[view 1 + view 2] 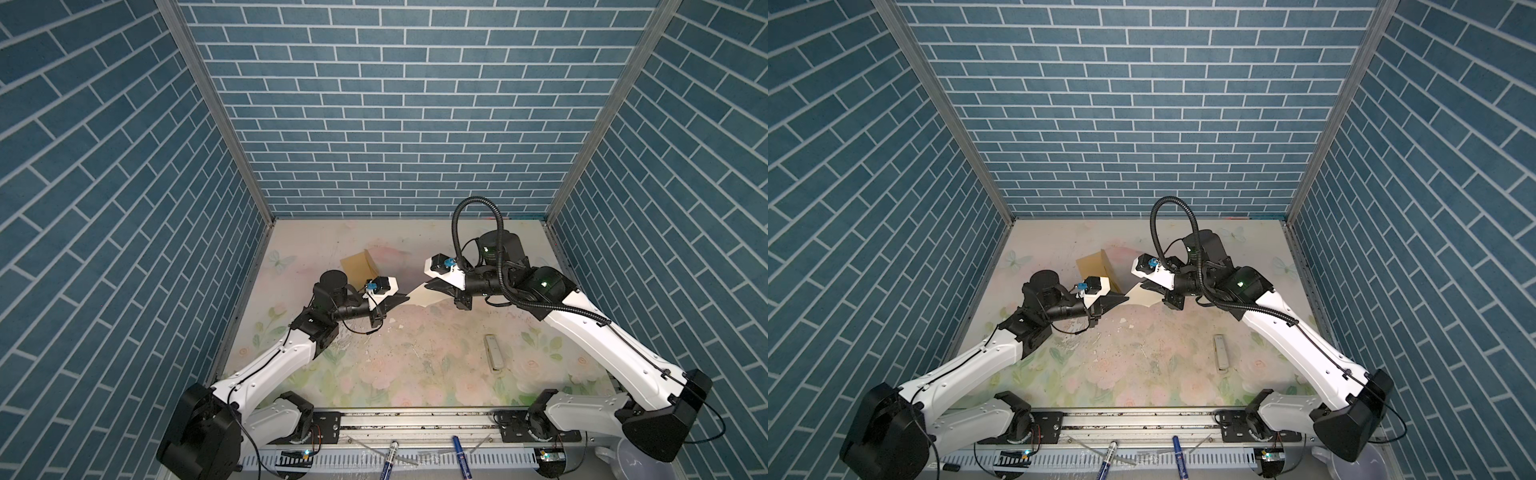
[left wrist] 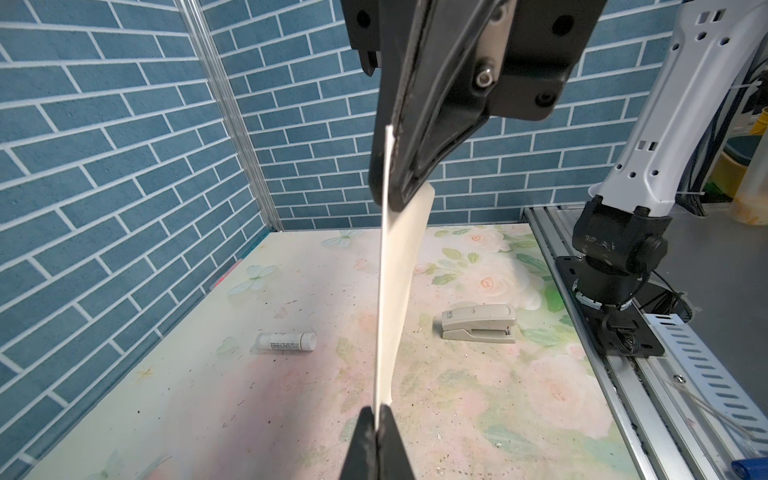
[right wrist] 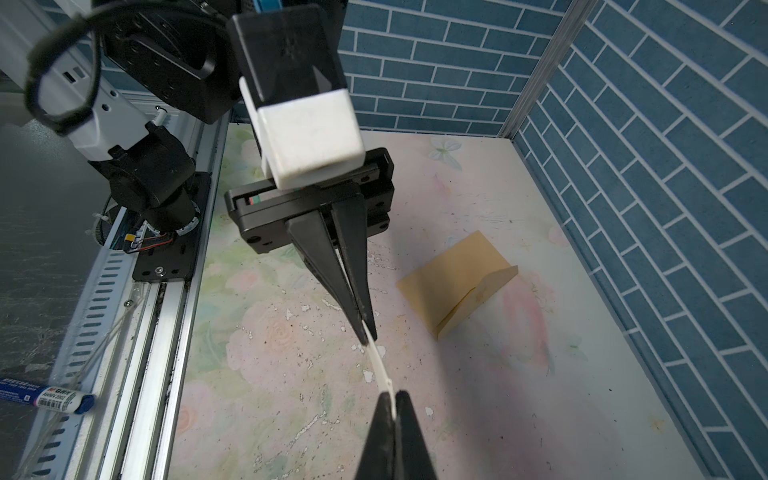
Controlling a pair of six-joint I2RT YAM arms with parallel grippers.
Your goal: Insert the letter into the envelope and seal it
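Top view, L pincer (image 1: 407, 296), R pincer (image 1: 427, 286), gripping letter (image 1: 422, 300)

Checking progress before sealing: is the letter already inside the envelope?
No, the letter is pinched in the air between the left gripper and right gripper, apart from the envelope.

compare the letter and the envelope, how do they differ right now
The letter is pale cream; the envelope is mustard yellow. The letter hangs in the air, pinched at opposite ends by the left gripper and right gripper; the envelope lies on the table, touched by neither. The letter is stretched nearly flat; the envelope has its flap standing up. Both are thin paper.
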